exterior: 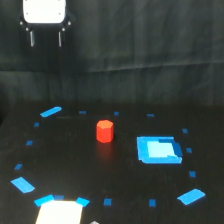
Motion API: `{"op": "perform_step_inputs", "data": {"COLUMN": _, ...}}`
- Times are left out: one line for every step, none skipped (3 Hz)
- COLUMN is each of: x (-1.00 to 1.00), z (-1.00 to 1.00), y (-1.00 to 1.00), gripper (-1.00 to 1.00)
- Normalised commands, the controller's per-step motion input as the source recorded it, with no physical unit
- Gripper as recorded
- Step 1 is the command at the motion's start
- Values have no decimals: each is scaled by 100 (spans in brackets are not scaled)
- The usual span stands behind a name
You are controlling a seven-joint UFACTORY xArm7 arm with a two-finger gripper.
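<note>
My gripper hangs high at the exterior view's upper left, a white body with two thin fingers pointing down and set apart, nothing between them. A small red-orange cylinder stands upright on the dark surface near the middle, well below and to the right of the gripper. A square of blue tape with a paler inside lies to the cylinder's right.
Blue tape marks ring the work area, with larger blue patches at the upper left, lower left and lower right. A bright white-and-blue patch sits at the bottom edge. A dark curtain hangs behind.
</note>
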Motion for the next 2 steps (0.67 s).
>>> {"op": "perform_step_inputs", "data": {"x": -3, "z": 100, "y": 88, "gripper": -74}}
{"op": "perform_step_inputs", "data": {"x": -55, "z": 100, "y": 100, "gripper": 61}}
